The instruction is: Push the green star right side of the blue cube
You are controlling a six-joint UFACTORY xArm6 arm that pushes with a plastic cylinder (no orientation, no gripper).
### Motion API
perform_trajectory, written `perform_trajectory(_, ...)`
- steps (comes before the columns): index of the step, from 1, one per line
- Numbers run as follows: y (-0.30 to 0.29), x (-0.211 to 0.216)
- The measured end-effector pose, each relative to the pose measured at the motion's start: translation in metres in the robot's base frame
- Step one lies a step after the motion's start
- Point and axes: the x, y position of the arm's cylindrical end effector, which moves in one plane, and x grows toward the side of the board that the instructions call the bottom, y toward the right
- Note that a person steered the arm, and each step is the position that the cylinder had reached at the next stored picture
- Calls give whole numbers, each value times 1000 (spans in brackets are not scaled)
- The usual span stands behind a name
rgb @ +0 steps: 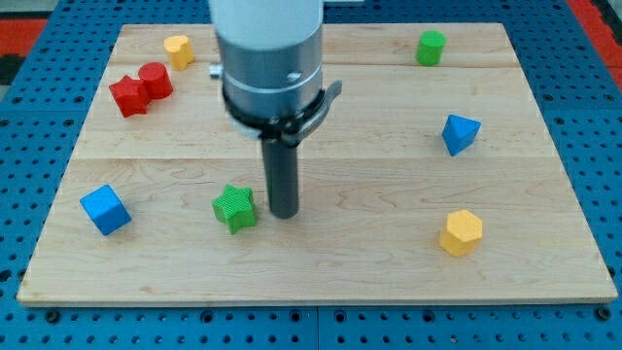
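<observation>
The green star (235, 207) lies on the wooden board at the lower left of centre. The blue cube (105, 210) sits further to the view's left, near the board's left edge, at about the same height. My tip (284, 214) is down on the board just to the right of the green star, close to it or touching its right side. The star is between my tip and the blue cube.
A red star (127, 95) and a red cylinder (155, 80) touch at the upper left, with a yellow block (178, 50) above them. A green cylinder (431, 47) is at the top right, a blue block (459, 133) at the right, a yellow hexagon (461, 232) at the lower right.
</observation>
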Motion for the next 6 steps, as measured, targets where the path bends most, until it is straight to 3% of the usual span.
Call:
perform_trajectory(1,-75,-1)
perform_trajectory(3,-79,-49)
perform_trajectory(4,-117,-20)
perform_trajectory(5,-107,-25)
perform_trajectory(6,-13,-26)
